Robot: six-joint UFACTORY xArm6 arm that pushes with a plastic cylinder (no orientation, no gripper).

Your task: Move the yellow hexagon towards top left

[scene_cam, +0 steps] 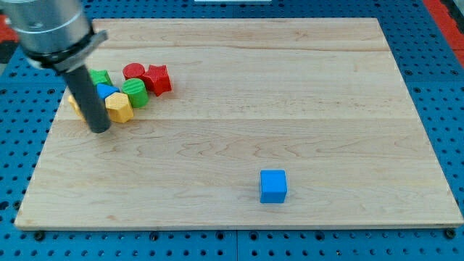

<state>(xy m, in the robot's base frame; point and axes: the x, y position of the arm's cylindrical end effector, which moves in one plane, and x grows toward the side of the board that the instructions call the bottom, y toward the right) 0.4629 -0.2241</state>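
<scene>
The yellow hexagon (119,107) lies on the wooden board (239,130) at the view's upper left, at the lower edge of a cluster of blocks. My tip (101,130) rests on the board just to the lower left of the hexagon, close to or touching its left side. The dark rod rises from it to the view's top left and hides part of the cluster.
The cluster holds a green block (100,77), a blue block (106,91), a green cylinder (135,93), a red cylinder (133,71), a red star-like block (157,79) and a yellow block (75,105) partly behind the rod. A blue cube (273,186) sits alone at lower right.
</scene>
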